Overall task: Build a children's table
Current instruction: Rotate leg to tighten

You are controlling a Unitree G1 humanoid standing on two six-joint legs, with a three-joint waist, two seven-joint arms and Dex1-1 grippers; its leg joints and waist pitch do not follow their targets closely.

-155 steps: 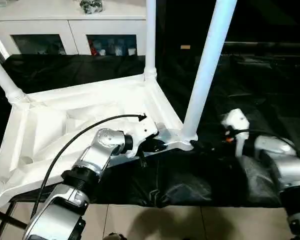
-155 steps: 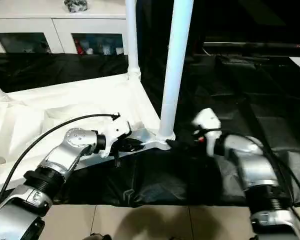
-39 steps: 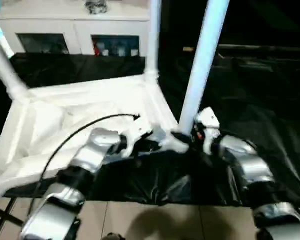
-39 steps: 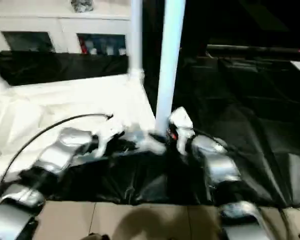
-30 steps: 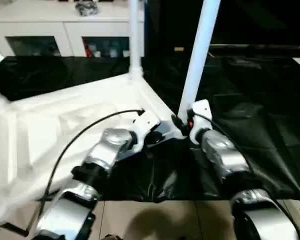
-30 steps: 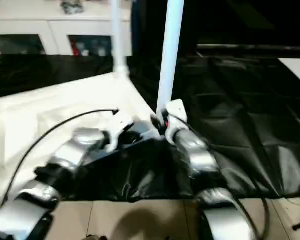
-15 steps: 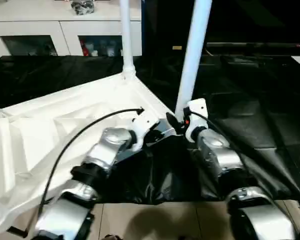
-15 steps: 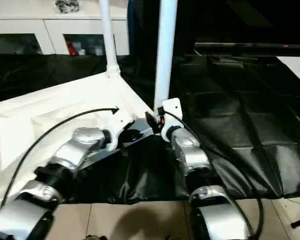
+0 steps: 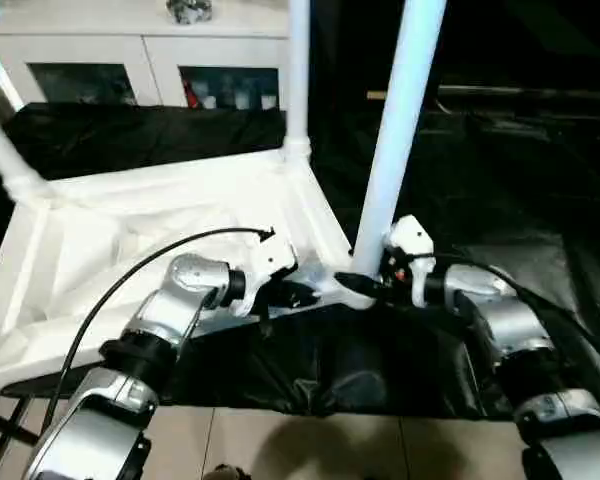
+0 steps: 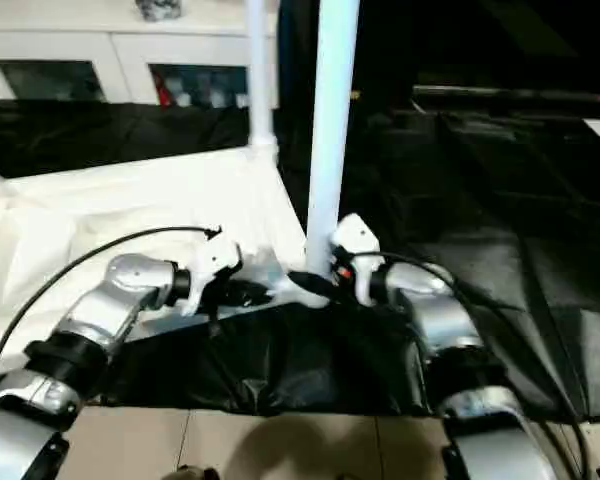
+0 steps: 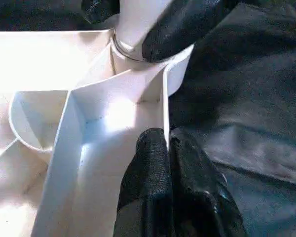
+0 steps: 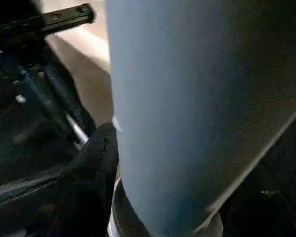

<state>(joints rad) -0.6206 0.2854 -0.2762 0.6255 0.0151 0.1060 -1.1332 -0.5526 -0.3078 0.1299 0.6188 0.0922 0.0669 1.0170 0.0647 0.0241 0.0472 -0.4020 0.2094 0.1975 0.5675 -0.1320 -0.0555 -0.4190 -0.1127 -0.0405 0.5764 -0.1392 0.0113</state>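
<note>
The white tabletop (image 9: 130, 230) lies upside down on the black-covered work table, ribs up. Three white legs stand in its corner sockets: the near right one (image 9: 395, 130), a far one (image 9: 298, 70) and a left one (image 9: 5, 150). My left gripper (image 9: 300, 297) is shut on the tabletop's thin front rim (image 11: 164, 113), close to the near right socket. My right gripper (image 9: 365, 283) clasps the foot of the near right leg (image 12: 187, 98), with one black finger (image 12: 93, 163) pressed against its side and the other finger (image 11: 182, 24) on the opposite side.
The black cover (image 9: 500, 180) stretches to the right and behind the tabletop. A white cabinet (image 9: 130, 60) with glass doors stands at the back left. The work table's front edge and the tiled floor (image 9: 280, 450) lie just below my forearms.
My right gripper has come in from the right and now holds the near leg's foot. The left gripper has kept its hold on the rim. The camera has shifted slightly.
</note>
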